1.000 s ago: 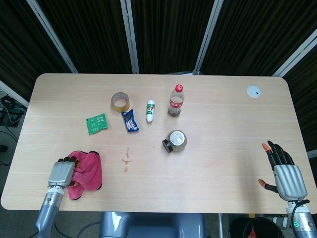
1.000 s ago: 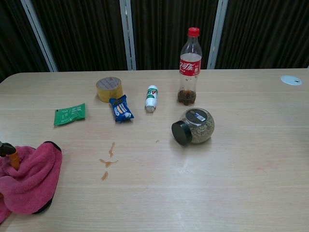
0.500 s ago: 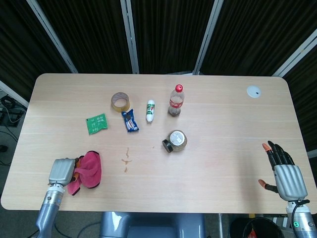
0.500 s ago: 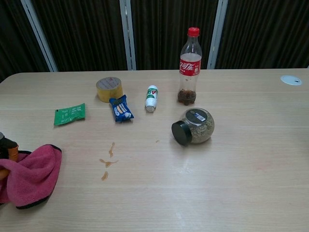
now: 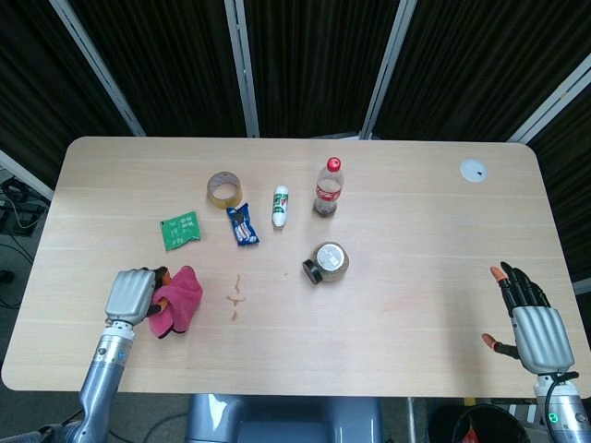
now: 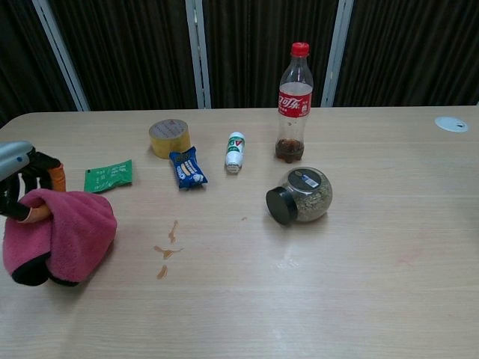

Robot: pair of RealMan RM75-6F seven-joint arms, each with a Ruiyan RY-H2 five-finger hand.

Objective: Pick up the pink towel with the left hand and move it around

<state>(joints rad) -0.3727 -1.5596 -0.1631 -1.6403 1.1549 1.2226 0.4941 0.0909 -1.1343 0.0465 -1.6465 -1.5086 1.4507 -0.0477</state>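
Pink towel point(image 5: 175, 300) bunched in left hand point(image 5: 129, 295) fingers; right hand point(image 5: 534, 330) fingers spread, seemingly empty.

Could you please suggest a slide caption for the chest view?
Left robot hand holding a bunched pink towel above the table.

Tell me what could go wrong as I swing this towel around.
The pink towel hangs bunched from the left robot hand, so it may slip out. Swung forward, its drooping folds could sweep the green packet or the blue snack pack. Dragged low, it could smear the brown spill.
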